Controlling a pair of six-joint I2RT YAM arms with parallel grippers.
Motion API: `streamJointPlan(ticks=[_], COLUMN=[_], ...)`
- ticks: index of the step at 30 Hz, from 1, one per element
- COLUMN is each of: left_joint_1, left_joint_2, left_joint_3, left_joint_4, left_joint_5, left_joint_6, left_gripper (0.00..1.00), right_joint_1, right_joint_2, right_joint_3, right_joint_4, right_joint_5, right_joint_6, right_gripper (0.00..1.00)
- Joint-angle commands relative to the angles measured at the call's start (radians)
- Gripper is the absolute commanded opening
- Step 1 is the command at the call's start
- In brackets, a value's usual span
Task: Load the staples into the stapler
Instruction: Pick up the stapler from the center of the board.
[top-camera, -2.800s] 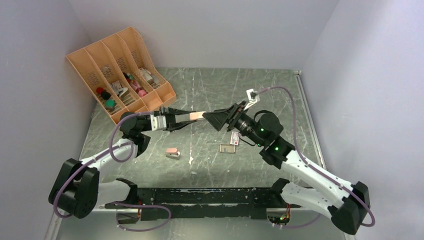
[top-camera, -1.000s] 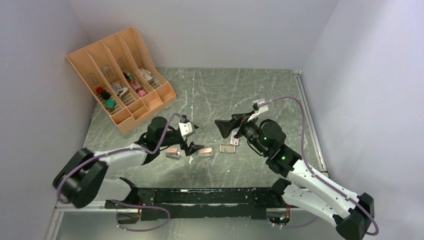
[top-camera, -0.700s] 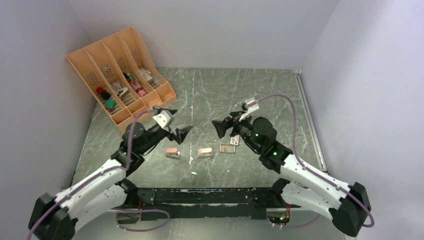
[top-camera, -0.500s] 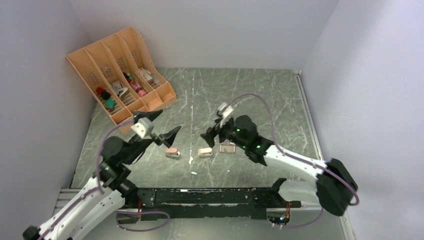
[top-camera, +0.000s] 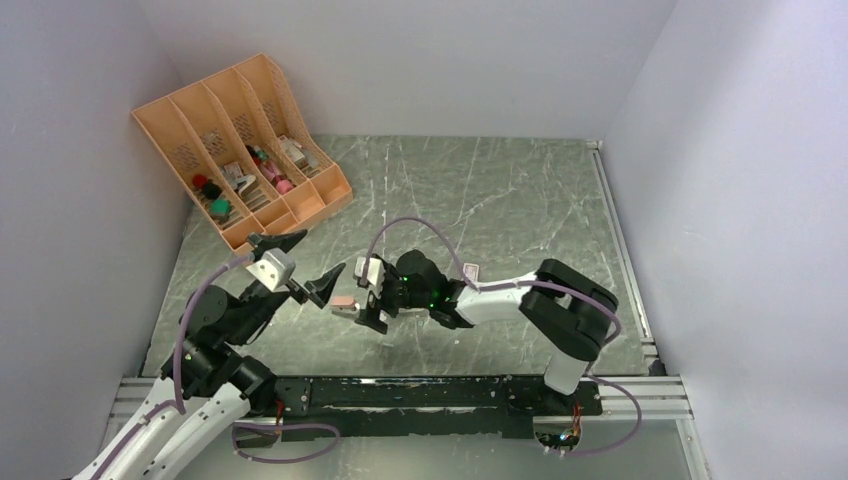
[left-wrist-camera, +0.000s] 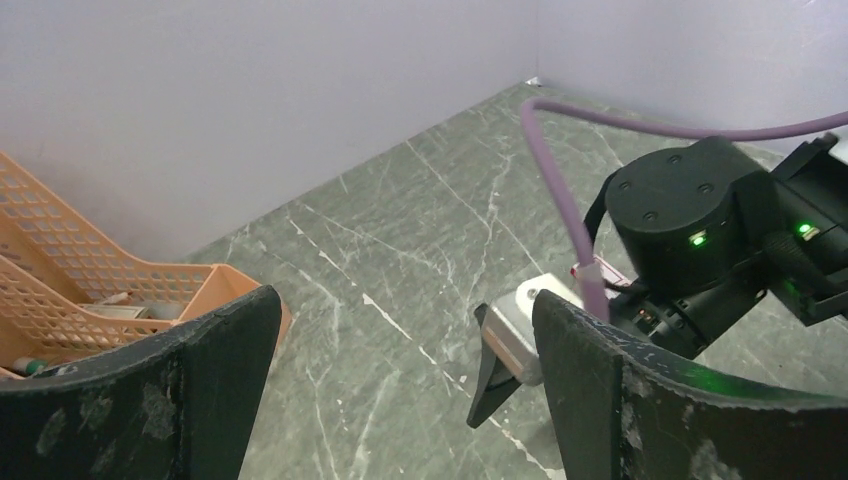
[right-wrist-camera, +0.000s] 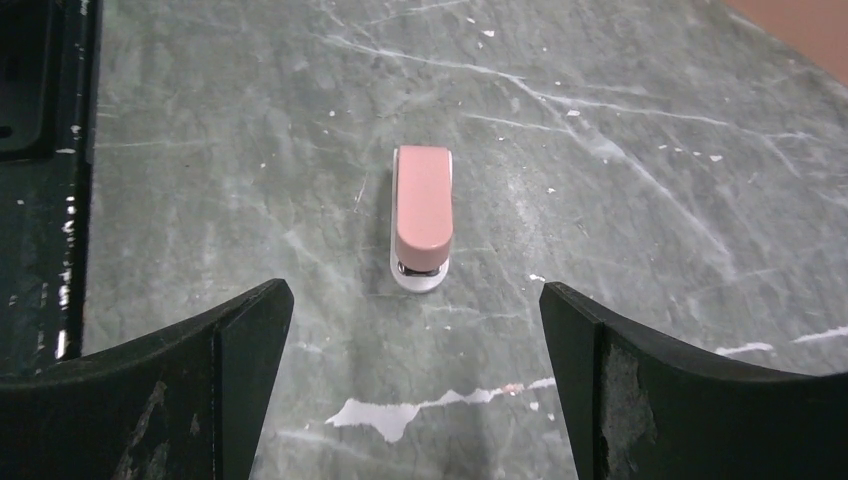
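Observation:
A pink stapler (right-wrist-camera: 422, 215) lies closed on the green marble table, just ahead of my right gripper (right-wrist-camera: 415, 295), which stands open and empty. From above, that stapler (top-camera: 343, 303) peeks out beside the right gripper (top-camera: 364, 300), with the right arm stretched low and leftward. My left gripper (top-camera: 322, 252) hovers open and empty above and left of it. In the left wrist view the left gripper (left-wrist-camera: 405, 300) looks down on the right arm's wrist. A corner of the red-and-white staples box (top-camera: 468, 270) shows behind the right arm; I see no loose staples.
An orange desk organizer (top-camera: 240, 140) with small items stands at the back left. A black rail (top-camera: 420, 390) runs along the table's near edge, also seen as the rail (right-wrist-camera: 30, 100) left of the stapler. Grey walls close three sides.
The right arm has swung down and left across the table until its gripper faces the left pink stapler, covering the other stapler and the tray. The left arm has pulled back towards the near left.

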Motion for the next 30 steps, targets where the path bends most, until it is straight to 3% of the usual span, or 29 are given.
streamJointPlan(ticks=[1, 17, 30], left_joint_1=[0.003, 0.003, 0.002], left_joint_2=[-0.009, -0.028, -0.028], left_joint_3=[0.039, 0.04, 0.057], left_joint_4=[-0.033, 0.018, 0.015], left_joint_5=[-0.004, -0.028, -0.017], left_joint_6=[0.017, 0.015, 0.04], left_gripper=[0.99, 0.99, 0.99], right_joint_1=[0.008, 0.015, 0.015], right_joint_2=[0.089, 0.261, 0.312], right_joint_3=[0.042, 0.09, 0.122], right_joint_4=[0.095, 0.139, 0.059], right_joint_5=[-0.004, 0.054, 0.027], right_joint_6=[-0.017, -0.015, -0.031], right_gripper=[0.99, 0.87, 0.59])
